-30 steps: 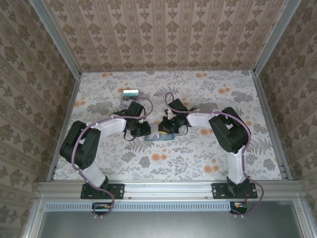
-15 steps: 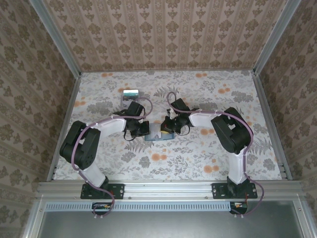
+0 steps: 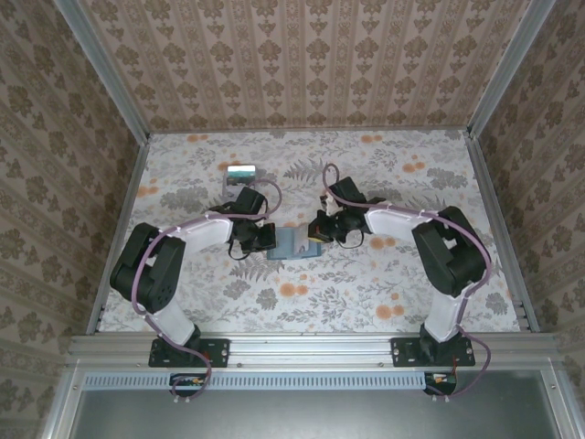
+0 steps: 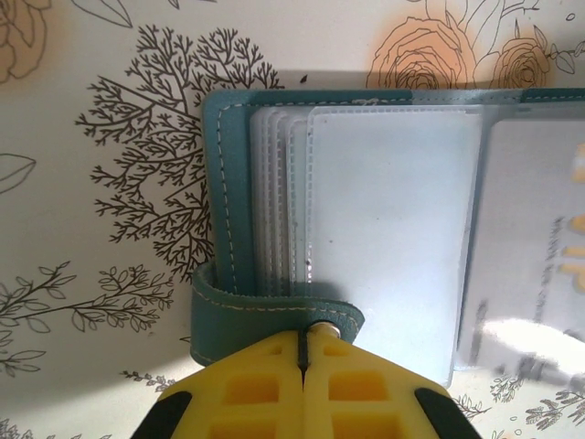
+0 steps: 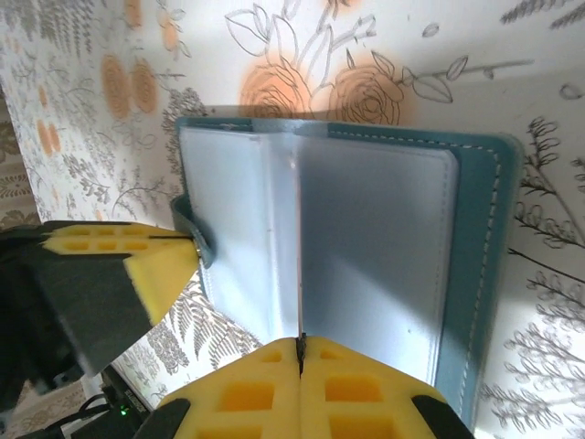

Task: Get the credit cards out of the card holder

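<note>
Card holder (image 3: 294,243) lies open mid counter (image 3: 366,293), between claws. Left claw (image 4: 302,352) pinched shut on strap (image 4: 274,311). Right claw (image 5: 299,346) pinched shut on card. Best: hold strap firm, keep sleeve flat, slide card (image 4: 535,229) out slow, no tearing

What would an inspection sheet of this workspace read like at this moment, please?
surface: floral table cover, flat, no spills seen.
job's things: card holder lies open on the table; its clear sleeves are fanned out; a pale card shows on the other page.
clutter: grey rectangle at the far left, apart from the holder.
grippers: left gripper shut on the holder's strap; right gripper shut on a card's edge.
cables: purple cables loop along both arms, off the holder.
surroundings: patterned walls; metal rail at the near edge.
</note>
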You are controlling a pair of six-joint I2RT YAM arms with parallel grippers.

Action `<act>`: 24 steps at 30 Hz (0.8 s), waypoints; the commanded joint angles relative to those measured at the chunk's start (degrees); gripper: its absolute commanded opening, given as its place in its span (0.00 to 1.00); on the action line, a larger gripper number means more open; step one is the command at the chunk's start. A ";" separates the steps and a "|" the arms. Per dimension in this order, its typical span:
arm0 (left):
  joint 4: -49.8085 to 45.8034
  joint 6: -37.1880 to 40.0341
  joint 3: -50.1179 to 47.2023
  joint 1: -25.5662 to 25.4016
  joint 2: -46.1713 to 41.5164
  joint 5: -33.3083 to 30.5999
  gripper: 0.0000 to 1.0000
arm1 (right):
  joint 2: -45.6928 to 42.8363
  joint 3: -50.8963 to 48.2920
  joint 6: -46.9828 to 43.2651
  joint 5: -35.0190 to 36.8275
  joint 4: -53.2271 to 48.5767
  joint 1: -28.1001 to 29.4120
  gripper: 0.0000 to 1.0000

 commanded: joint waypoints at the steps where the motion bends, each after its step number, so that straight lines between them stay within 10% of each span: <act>1: -3.44 -0.66 -0.02 0.11 -1.68 -1.98 0.02 | -4.72 0.17 -4.95 2.69 -5.62 -0.26 0.00; 8: -5.11 -0.83 3.10 1.07 -7.19 -3.13 0.08 | -9.92 4.97 -14.14 6.17 -11.94 -0.13 0.00; 17: -10.75 -1.09 4.72 6.53 -20.93 -10.39 0.78 | -7.18 17.03 -31.94 11.06 -16.01 3.44 0.00; 24: -16.50 -1.17 2.87 12.62 -34.58 -16.20 0.97 | 1.51 30.02 -46.07 14.06 -19.09 6.64 0.00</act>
